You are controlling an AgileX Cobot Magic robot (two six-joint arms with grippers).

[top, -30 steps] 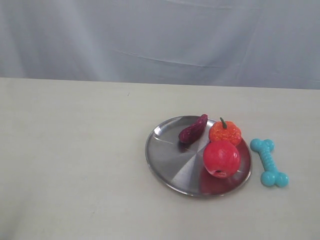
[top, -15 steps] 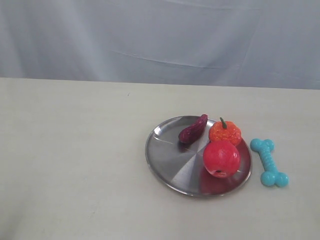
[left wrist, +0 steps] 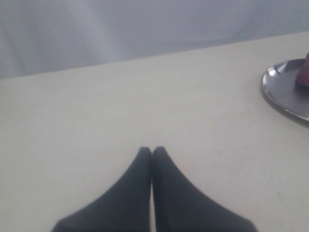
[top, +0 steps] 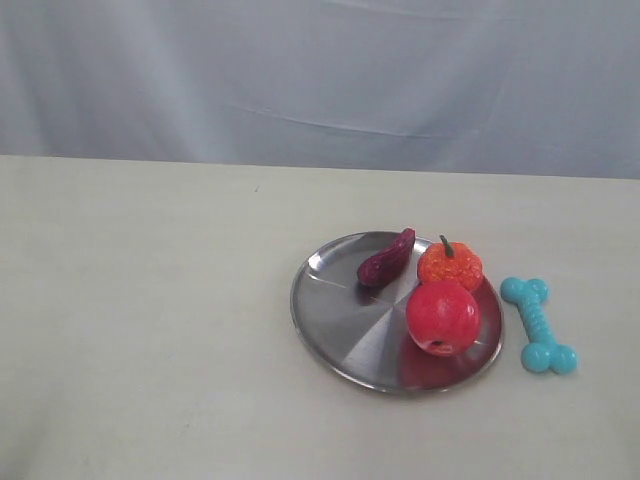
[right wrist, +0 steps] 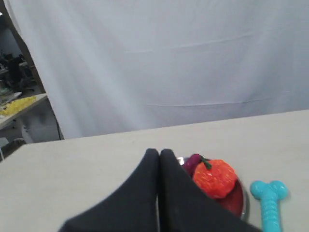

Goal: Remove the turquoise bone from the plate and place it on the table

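No shift: three toys (top: 442, 317) on plate (top: 340, 320)

Orange toy pumpkin (top: 450, 266), dark stem upward: ahead of the right hand (right wrist: 159, 152); dark purple toy vegetable (top: 387, 258): beyond the pumpkin from that hand; red ball (top: 443, 317): just beside the pumpkin; grey-white cloth backdrop (top: 320, 80): farthest.

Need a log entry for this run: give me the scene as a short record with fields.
bone: turquoise bone lies on the table, beside the plate
plate contents: purple toy, orange pumpkin, red ball
left pincer: shut, empty
right pincer: shut, empty
task state: bone already off plate
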